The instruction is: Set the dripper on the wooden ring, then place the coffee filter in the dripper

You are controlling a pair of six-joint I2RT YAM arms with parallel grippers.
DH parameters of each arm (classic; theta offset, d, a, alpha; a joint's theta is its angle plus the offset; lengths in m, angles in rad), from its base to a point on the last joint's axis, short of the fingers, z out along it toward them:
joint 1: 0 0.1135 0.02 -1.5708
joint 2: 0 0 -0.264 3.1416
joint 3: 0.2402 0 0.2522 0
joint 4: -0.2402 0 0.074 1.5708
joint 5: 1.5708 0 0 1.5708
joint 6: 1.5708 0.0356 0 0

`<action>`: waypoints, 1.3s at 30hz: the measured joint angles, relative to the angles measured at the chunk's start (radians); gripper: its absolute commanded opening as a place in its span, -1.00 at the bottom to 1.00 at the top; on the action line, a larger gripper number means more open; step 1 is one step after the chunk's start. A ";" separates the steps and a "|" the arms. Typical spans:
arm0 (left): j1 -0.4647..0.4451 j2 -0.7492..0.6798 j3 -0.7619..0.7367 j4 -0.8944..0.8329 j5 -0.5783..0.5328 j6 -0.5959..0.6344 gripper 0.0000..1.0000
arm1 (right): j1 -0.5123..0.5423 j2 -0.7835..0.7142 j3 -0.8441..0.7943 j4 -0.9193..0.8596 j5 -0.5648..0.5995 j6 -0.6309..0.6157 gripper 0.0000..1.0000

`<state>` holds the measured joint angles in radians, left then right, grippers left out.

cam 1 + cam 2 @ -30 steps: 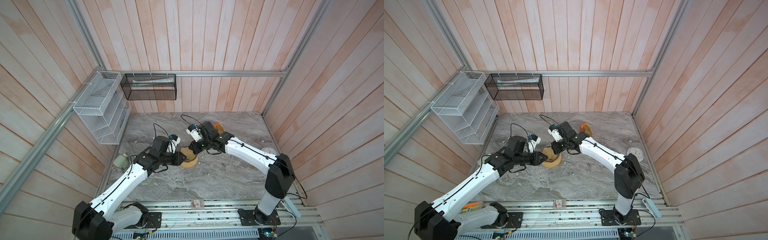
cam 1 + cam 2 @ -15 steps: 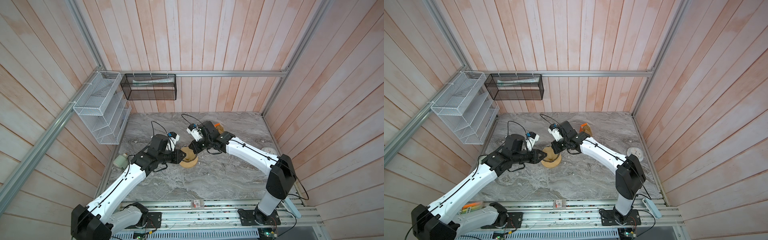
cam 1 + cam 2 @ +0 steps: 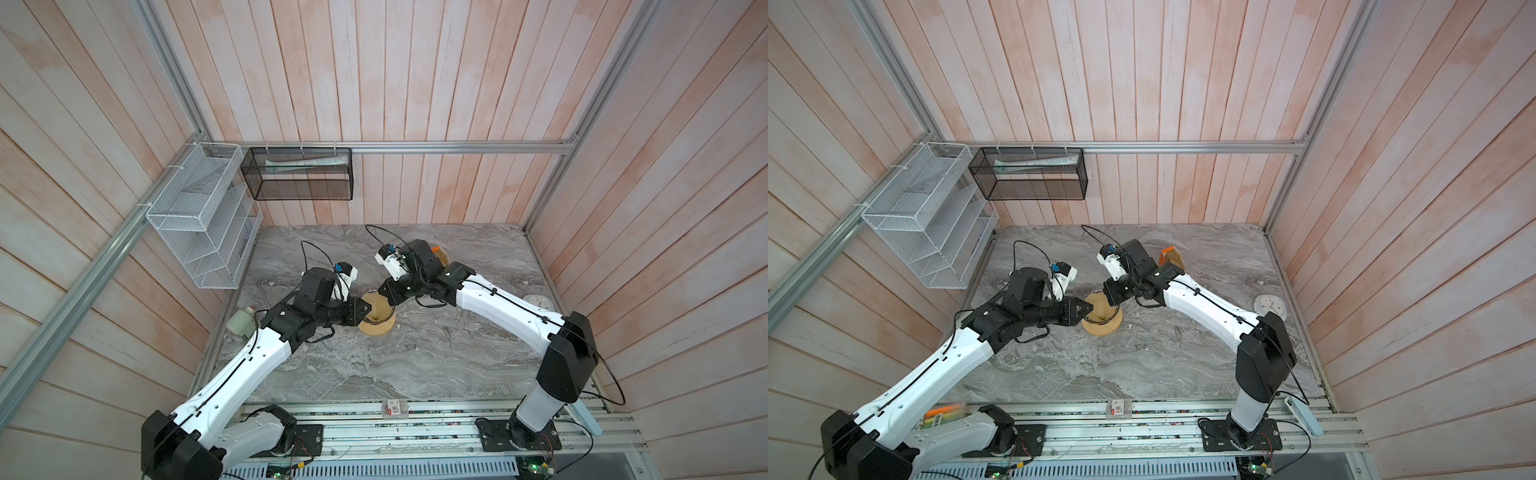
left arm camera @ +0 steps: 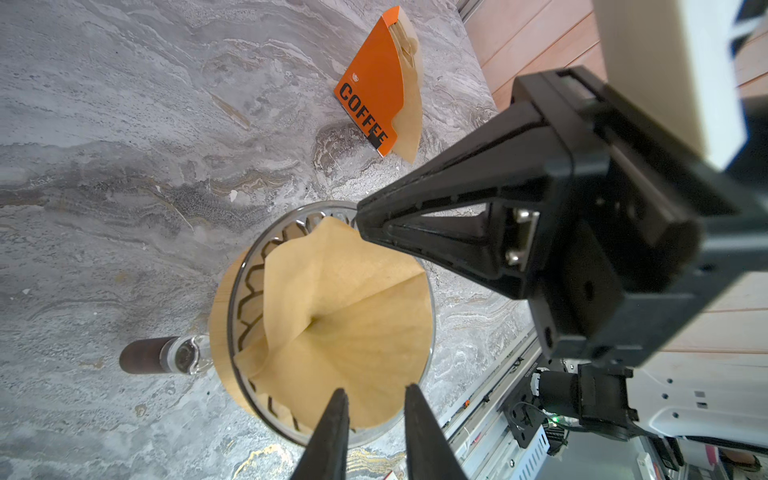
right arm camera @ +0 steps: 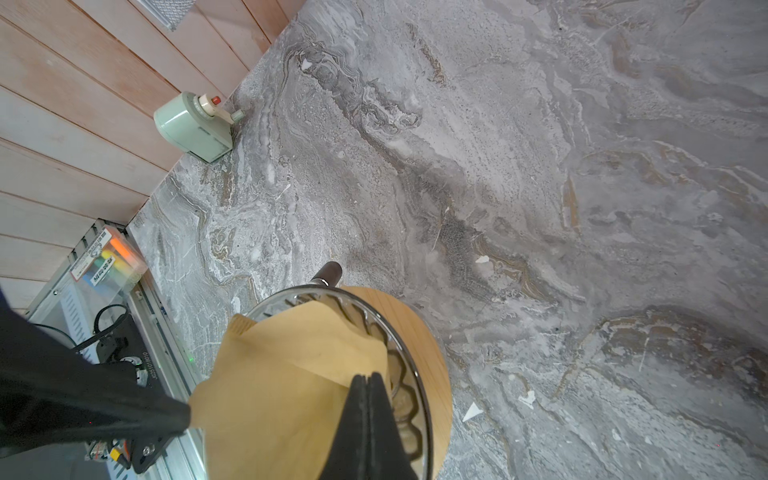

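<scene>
On the grey marble tabletop [image 3: 436, 353], near its middle, the coffee filter [image 4: 353, 324] sits opened inside the dripper [image 4: 249, 291], with its point down in the narrow bottom. One corner of the paper rises above the rim, and some wire ribs on one side are bare. The dripper rests in a wooden ring [image 4: 218, 307] on top of a clear glass vessel with a brown handle [image 4: 145, 355]. The right gripper [image 5: 365, 380] has its jaws pressed together at the raised edge of the paper; whether paper is pinched between them, I cannot tell. The left gripper [image 4: 374, 395] has its jaws a little apart at the opposite rim and grasps nothing. Farther back, an orange box marked COFFEE [image 4: 370, 95] contains more tan filters [image 4: 411, 112]. On the wall, a black mesh basket [image 3: 299, 191] holds a long pale packet [image 3: 299, 164], beside a white wire rack [image 3: 199, 224].
</scene>
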<state>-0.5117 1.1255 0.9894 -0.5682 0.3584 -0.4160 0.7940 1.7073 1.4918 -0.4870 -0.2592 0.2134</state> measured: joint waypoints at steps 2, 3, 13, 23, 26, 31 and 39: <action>0.000 -0.001 0.000 0.000 -0.002 0.000 -0.46 | 0.000 0.000 0.000 0.000 0.000 0.000 -1.00; 0.000 -0.002 0.000 0.000 -0.005 0.000 -0.45 | 0.000 0.000 0.001 0.000 0.000 0.000 -1.00; 0.005 -0.019 0.048 -0.002 -0.064 -0.003 -0.46 | -0.002 -0.027 0.002 0.001 -0.001 0.004 -1.00; 0.119 -0.024 0.118 0.008 -0.159 -0.012 1.00 | -0.150 -0.206 -0.142 0.118 0.027 0.050 0.23; 0.151 -0.010 0.150 0.024 -0.193 -0.002 1.00 | -0.269 -0.311 -0.262 0.188 0.053 0.072 0.79; 0.241 -0.010 0.138 0.095 -0.276 0.018 0.99 | -0.489 -0.475 -0.446 0.287 0.114 0.095 0.81; 0.321 -0.040 -0.079 0.314 -0.452 0.074 0.99 | -0.690 -0.641 -0.747 0.466 0.277 0.085 0.81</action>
<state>-0.1909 1.0855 0.9108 -0.2546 -0.0933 -0.3416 0.1043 1.0660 0.7448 -0.0208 0.0174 0.2985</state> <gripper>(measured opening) 0.997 0.907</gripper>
